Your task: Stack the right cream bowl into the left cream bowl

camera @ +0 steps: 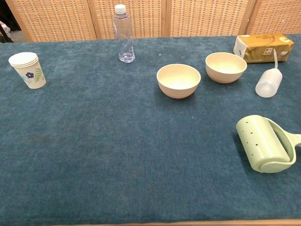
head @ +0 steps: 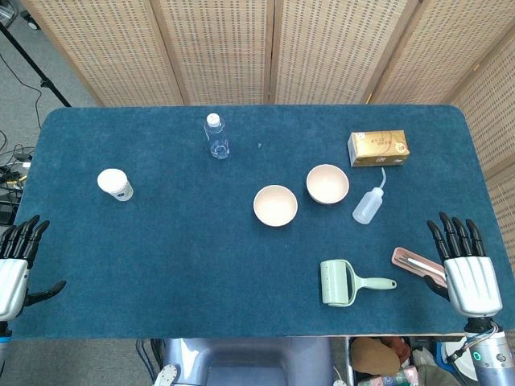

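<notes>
Blue-clothed counter [head: 161,257], wicker screens behind. Right cream bowl [head: 327,183] and left cream bowl [head: 275,205] stand apart, side by side, unstacked. Left hand [head: 18,261] and right hand [head: 465,261] empty, fingers spread, at counter's near corners. Task not begun: grasp, lift, nest all remain.

No text can be read anywhere. The golden-yellow cardboard tissue box [camera: 264,46], at about one o'clock on the blue table, carries small dark print too blurred to make out. The white paper cup [camera: 28,69], at about ten o'clock, bears only a blue flower with green leaves, no lettering.
</notes>
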